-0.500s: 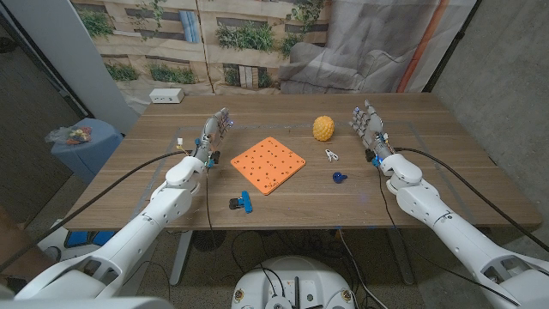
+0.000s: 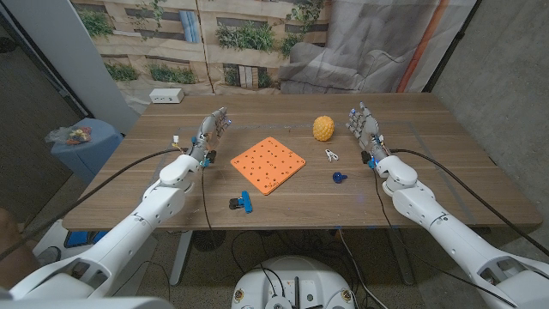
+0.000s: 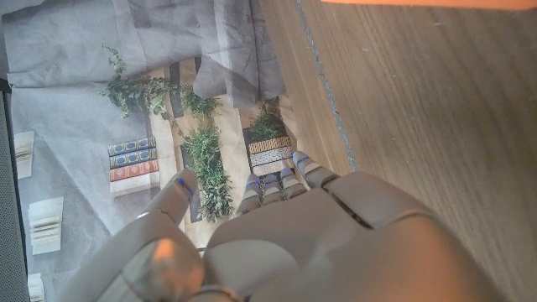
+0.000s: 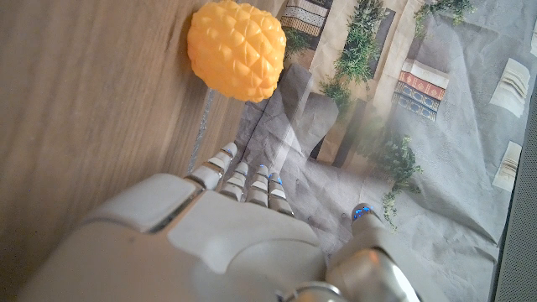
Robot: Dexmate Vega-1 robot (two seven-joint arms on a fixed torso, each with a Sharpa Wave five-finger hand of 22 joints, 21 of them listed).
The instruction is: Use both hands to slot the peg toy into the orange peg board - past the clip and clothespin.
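On the wooden table the left hand stands left of the orange peg board, fingers spread, holding nothing. A dark blue clip lies near of the board, a yellow bumpy ball far right of it, and a white clothespin just right. The small blue peg toy sits near-right of the clothespin, and the right hand stands beyond it, empty with fingers apart.

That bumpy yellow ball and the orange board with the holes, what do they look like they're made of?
The bumpy yellow ball looks like soft rubber or plastic: its matte skin is moulded into even knobs, though softness can't be judged by sight. The orange peg board seems to be flat plastic or foam, uniformly coloured with neat rows of small holes. Both sit on a wooden table with visible grain.
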